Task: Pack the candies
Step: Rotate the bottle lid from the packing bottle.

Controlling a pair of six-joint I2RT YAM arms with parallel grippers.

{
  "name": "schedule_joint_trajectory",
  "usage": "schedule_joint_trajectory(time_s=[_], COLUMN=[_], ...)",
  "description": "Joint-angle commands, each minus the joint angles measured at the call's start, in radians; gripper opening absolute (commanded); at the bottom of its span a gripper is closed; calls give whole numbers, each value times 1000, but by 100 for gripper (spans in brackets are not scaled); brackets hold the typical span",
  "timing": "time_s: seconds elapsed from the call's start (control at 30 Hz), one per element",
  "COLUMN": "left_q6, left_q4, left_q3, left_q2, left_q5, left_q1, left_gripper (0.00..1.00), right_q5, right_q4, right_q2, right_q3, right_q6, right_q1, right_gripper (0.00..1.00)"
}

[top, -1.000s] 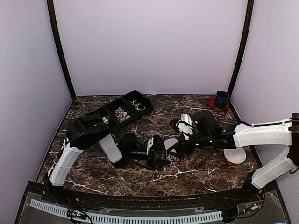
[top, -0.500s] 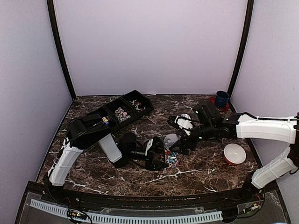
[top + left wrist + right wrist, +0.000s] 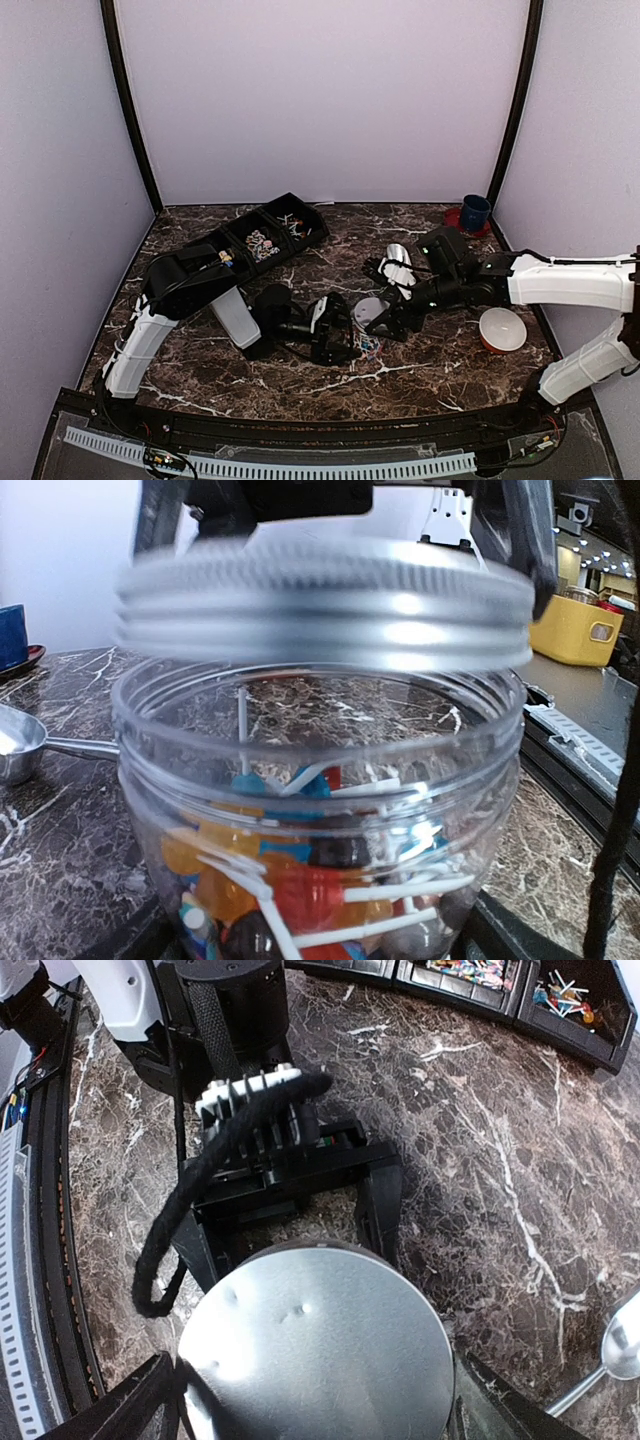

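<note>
1. Seen from above, a dark marble table (image 3: 430, 380) stood inside pale walls. The left gripper (image 3: 352, 340) reached toward the middle with its fingers clasped round a small clear jar (image 3: 368, 346). I judged it was bracing the jar so that it could be capped. The right gripper (image 3: 381, 318) came in from the right, clamped on a silver lid (image 3: 371, 311) just above the jar. A black three-compartment tray (image 3: 318, 226) sat at the far left with loose candies (image 3: 262, 240) in it. A metal scoop (image 3: 400, 262) lay just beyond the grippers. A white bowl (image 3: 503, 328) sat to the right and a blue cup (image 3: 475, 210) in the far right corner.

2. From the left wrist, the jar filled the view. More candies were piled in its lower half: orange, red and blue sweets on thin white sticks. The lid hung blurred just over the open mouth, not yet seated on the threads. The right gripper's dark fingers (image 3: 525, 540) flanked it at the top. The left gripper's own fingers hardly showed here.

3. From the right wrist, looking down, the lid's flat top sat between the right fingers (image 3: 140, 1410) and hid the jar. Beneath it, the left gripper's black fingers stood on either side, placed to stop the jar turning. Closing seemed the step in hand, which would call for squaring the lid to the rim before twisting.
</note>
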Motion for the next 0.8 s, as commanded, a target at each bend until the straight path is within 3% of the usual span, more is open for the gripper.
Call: schedule_joint_trajectory(time_s=[0.0, 0.77], left_q6=[-42, -3], left_q4=[-97, -168], left_q3=[-39, -20], left_q2=[67, 67], left_q5=[-40, -13], left_q1=[14, 11], left_gripper=[87, 86], right_q5=[-12, 1], right_q4=[74, 114], right_q2=[-19, 84], right_q3=[-32, -16], right_q6=[54, 64], right_q1=[-3, -4], right_gripper=[88, 90])
